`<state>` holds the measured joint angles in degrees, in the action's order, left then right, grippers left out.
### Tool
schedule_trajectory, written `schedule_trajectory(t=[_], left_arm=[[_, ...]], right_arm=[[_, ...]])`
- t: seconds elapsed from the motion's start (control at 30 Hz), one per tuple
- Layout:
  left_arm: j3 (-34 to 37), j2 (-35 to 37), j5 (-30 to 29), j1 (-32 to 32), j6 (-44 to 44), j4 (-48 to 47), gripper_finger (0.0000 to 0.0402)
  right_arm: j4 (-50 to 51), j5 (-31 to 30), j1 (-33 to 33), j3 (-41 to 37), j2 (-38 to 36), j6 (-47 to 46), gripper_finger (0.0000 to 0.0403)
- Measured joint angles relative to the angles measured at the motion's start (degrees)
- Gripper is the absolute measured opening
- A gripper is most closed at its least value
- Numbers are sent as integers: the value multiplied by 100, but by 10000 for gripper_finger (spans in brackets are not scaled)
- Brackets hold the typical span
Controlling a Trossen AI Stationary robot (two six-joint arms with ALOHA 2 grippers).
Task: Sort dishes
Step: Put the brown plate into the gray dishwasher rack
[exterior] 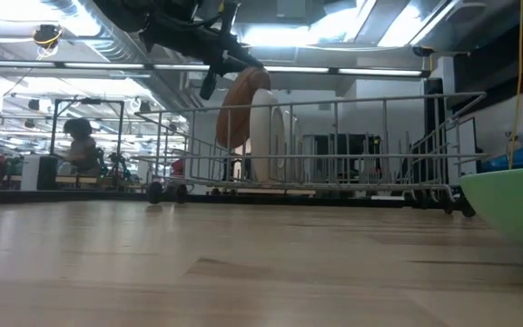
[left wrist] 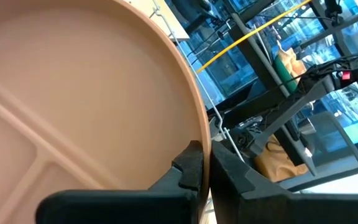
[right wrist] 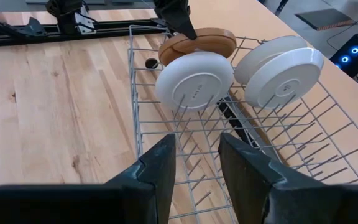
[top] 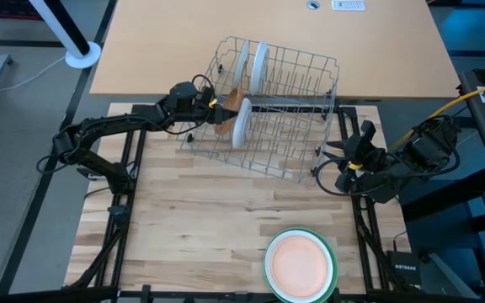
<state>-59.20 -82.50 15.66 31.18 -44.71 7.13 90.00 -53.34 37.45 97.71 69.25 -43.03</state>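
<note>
In the near-left corner of the wire rack (top: pixel 263 114), a brown plate (top: pixel 228 114) pinched by its rim in the left tool (top: pixel 215 104), fingers clamped shut on the edge; held on edge and tilted, probably so as to slip down between the tines beside the white plate (top: pixel 242 122) just in front of it. Smooth matte tan surface, round, with raised dividing ridges across its face in the left wrist view, so likely a sectioned dish. Close beside it, that white plate standing upright in the tines, glossy, with a ringed foot on its back. Farther along the rack, two more white plates (top: pixel 253 66) leaning together on edge, kept apart from the first pair by only a small gap. Thin grey wire throughout, open grid, upright prongs to hold dishes vertical. Out at the bench (top: pixel 192 219) front edge, a light green plate (top: pixel 300 265) lying flat, pale peach inside, well apart from the rack. At the rack's right end, right tool (top: pixel 346 160) hovering with fingers parted, holding nothing, seemingly waiting its turn
</note>
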Motion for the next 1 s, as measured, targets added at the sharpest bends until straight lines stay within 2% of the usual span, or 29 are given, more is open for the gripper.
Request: schedule_trajectory(t=[0.3,0.57,1.0], left_arm=[[15,262,-64,120,-35,-236,15],[-4,275,-53,212,317,-966,23],[14,271,-121,378,252,-825,42]], right_arm=[[2,63,0,0,0,0,129],[2,69,0,0,0,-2,129],[2,74,0,-1,0,-7,129]])
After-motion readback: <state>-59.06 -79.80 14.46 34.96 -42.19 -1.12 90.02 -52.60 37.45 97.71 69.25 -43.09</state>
